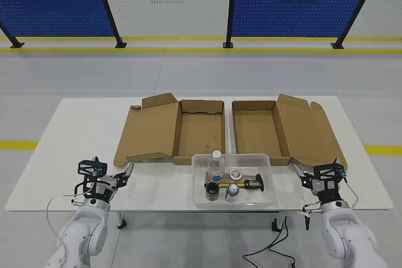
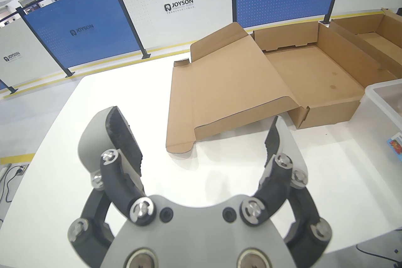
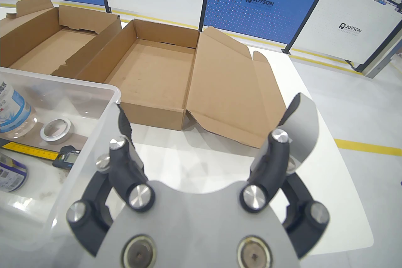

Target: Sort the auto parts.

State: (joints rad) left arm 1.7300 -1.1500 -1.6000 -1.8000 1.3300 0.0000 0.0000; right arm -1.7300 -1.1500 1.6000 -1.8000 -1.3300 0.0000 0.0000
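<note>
**Both grippers spread, nothing held; parts all in the bin**

- Left gripper (image 2: 193,124): fingers wide apart, empty, over bare white table (image 1: 67,147) at the near edge. The folded-out lid of the left cardboard box (image 2: 314,74) is straight ahead of its fingertips. The clear plastic bin (image 2: 373,93) is off to its inner side.
- Right gripper (image 3: 209,106): fingers wide apart, empty. The right cardboard box (image 3: 150,71) is ahead, with its lid flap just beyond the fingertips. The bin corner is just beside its inner finger (image 3: 124,124).
- In the bin, inward of the right gripper: water bottle (image 3: 12,112) with a blue-and-white printed label, metal ring (image 3: 56,129), digital caliper (image 3: 64,156) with a yellow graduated scale, and a small can (image 3: 11,175) with a code-printed label.
- Top view adds a black can (image 1: 212,193) beside it.
- Fence panels (image 3: 260,2) behind carry a logo and wordmark.
</note>
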